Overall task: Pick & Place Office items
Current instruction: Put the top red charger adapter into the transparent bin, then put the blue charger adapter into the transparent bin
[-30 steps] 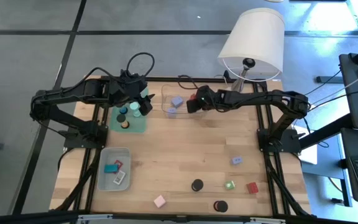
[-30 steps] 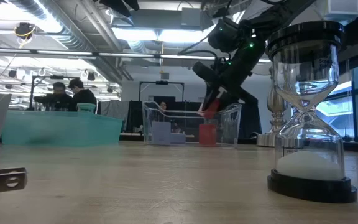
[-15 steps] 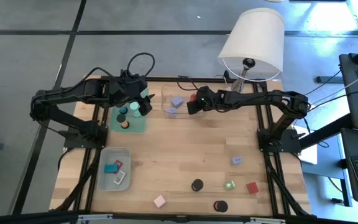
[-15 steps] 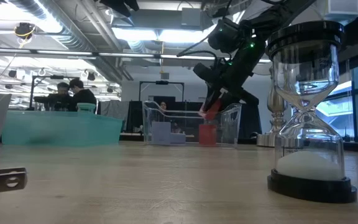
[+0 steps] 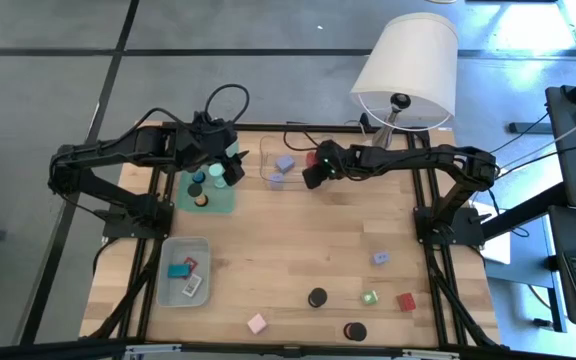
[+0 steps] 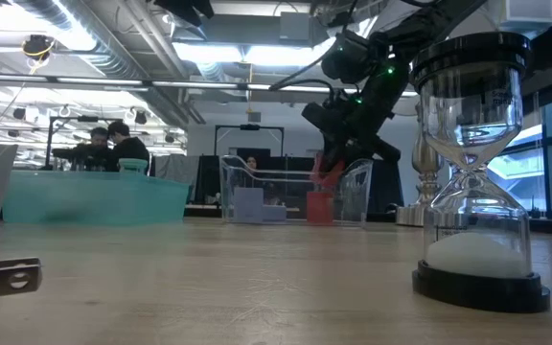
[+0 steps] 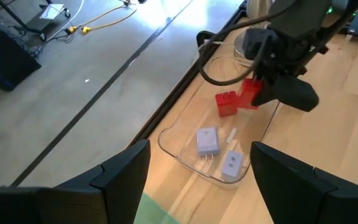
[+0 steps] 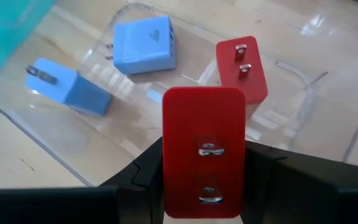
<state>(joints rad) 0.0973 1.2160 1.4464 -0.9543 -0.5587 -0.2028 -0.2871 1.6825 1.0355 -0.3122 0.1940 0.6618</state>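
the right gripper [image 8: 204,180], clamped on a red plug [image 8: 204,149] (prongs facing the camera), hangs just over the clear tray [image 8: 61,134], another red plug [image 8: 242,70] lying beyond; left gripper [image 7: 194,171] waits open nearby.

Wooden table [image 5: 298,240] carries trays, green mat [image 5: 211,193] (scattered blocks).

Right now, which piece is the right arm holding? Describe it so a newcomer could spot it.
Find the white-shaded lamp at the table's far edge, then the clear tray beside its base. Just above that tray, the right gripper has its fingers shut on a red plug block, prongs showing; its red twin lies in the tray.
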